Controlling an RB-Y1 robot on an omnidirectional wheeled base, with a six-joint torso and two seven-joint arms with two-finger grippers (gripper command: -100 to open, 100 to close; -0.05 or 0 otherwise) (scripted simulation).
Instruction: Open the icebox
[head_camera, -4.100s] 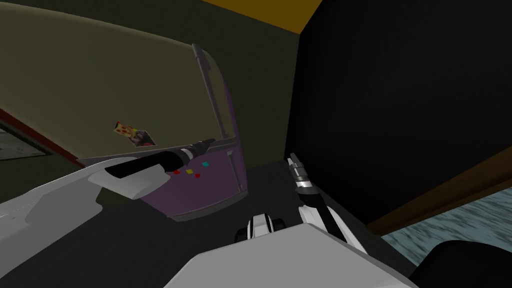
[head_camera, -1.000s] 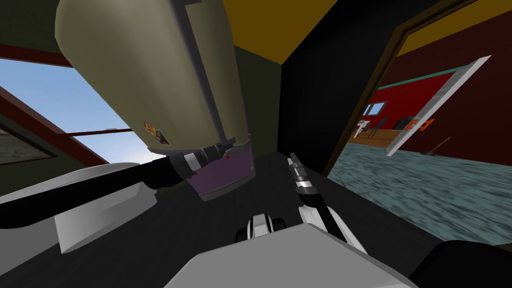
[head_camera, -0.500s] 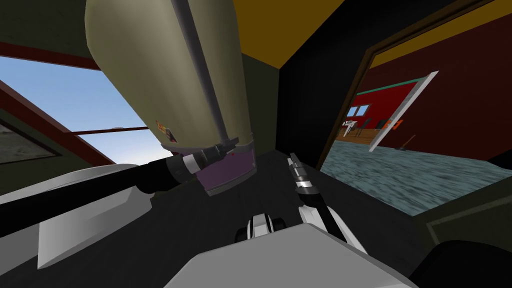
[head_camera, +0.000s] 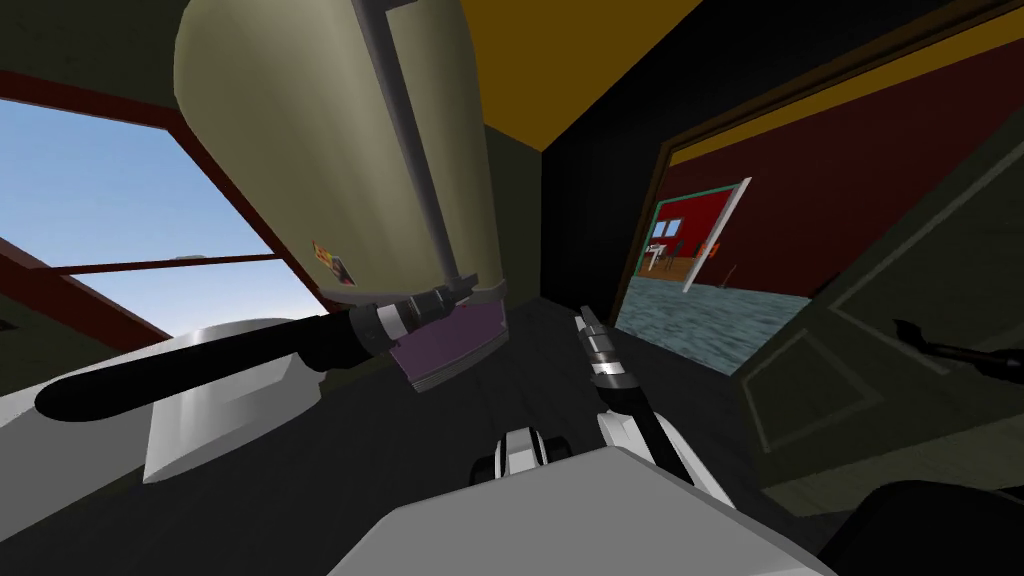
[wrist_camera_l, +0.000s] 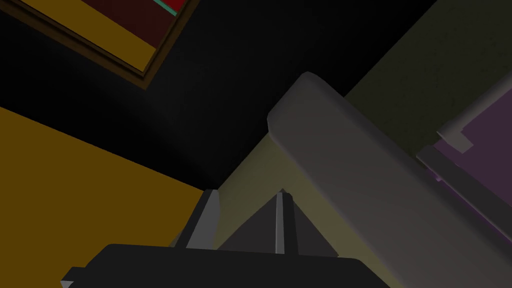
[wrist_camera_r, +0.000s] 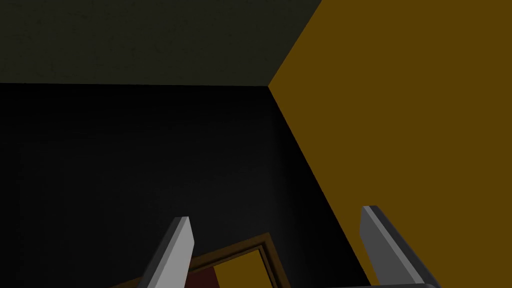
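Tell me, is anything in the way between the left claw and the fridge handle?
Nothing visible stands between them. The left gripper sits right at the lower end of the grey handle on the icebox's olive door.

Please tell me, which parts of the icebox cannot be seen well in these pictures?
Head view: the tops of the icebox door and its handle are cut off by the upper edge.
Head view: the sticker on the door is too small to read.
Head view: the left claw and its forearm cover part of the purple lower panel.
Whether the door is ajar: its own front hides the body behind it.
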